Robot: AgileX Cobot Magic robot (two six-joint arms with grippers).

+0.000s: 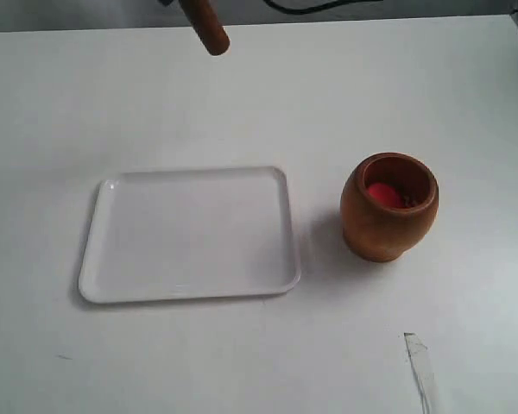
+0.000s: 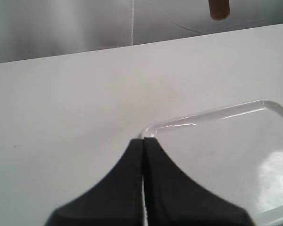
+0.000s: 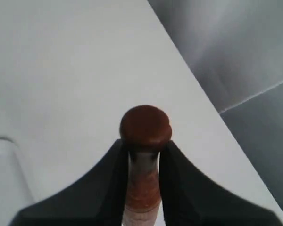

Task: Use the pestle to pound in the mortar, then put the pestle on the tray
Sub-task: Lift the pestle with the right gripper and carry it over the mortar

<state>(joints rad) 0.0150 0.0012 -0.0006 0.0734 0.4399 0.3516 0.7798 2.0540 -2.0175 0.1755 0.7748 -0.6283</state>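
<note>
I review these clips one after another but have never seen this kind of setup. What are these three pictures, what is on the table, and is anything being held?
This is a robot with two arms, each ending in a two-fingered gripper. One picture looks at the white table from a camera off the arms; the other two come from cameras on each wrist.

On the table lie a flat white tray and, apart from it, an upright wooden mortar with something red inside.

The right gripper is shut on the wooden pestle, whose thick end shows at the overview's top edge, well above the table. The left gripper is shut and empty, near a tray corner.
</note>
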